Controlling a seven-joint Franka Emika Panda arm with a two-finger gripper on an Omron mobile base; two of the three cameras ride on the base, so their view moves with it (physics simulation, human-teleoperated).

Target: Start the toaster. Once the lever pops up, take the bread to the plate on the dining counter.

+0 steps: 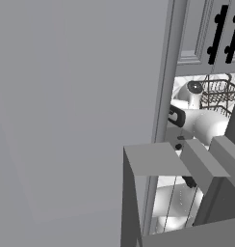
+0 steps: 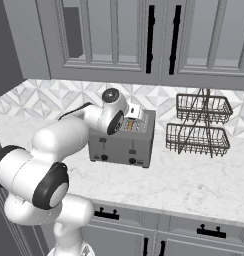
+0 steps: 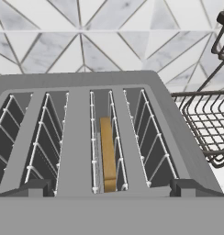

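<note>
Two dark fingertips [image 3: 31, 188] rise at the bottom of the hand view, one near 7 o'clock and the other near 5 o'clock, standing wide apart with nothing between them: the gripper [image 3: 107, 190] is released and hangs just above the toaster [image 3: 86, 137], touching none of it that can be seen. Directly ahead of the gap, toward 12 o'clock, the bread [image 3: 108, 153] stands on edge in the third slot counted from the left, a thin tan-brown slice sunk between the white wire guides; its top edge sits below the rim of the slot. The other three slots hold only their wire guides.

Beyond the toaster's far edge, from 10 to 2 o'clock, runs a backsplash [image 3: 109, 41] of white and grey triangular tiles. At 3 o'clock a dark wire basket rack [image 3: 205, 124] stands beside the toaster, apart from it.

From the right base view the toaster [image 2: 125, 142] is a grey box on the white marble counter [image 2: 184, 185], two dark knobs on its front face, with the arm's wrist [image 2: 114, 112] bent over its top at about 11 o'clock from its centre. The two-tier basket rack [image 2: 199, 125] sits at 3 o'clock from the toaster, and grey cabinet doors [image 2: 144, 35] with black handles hang above.
</note>
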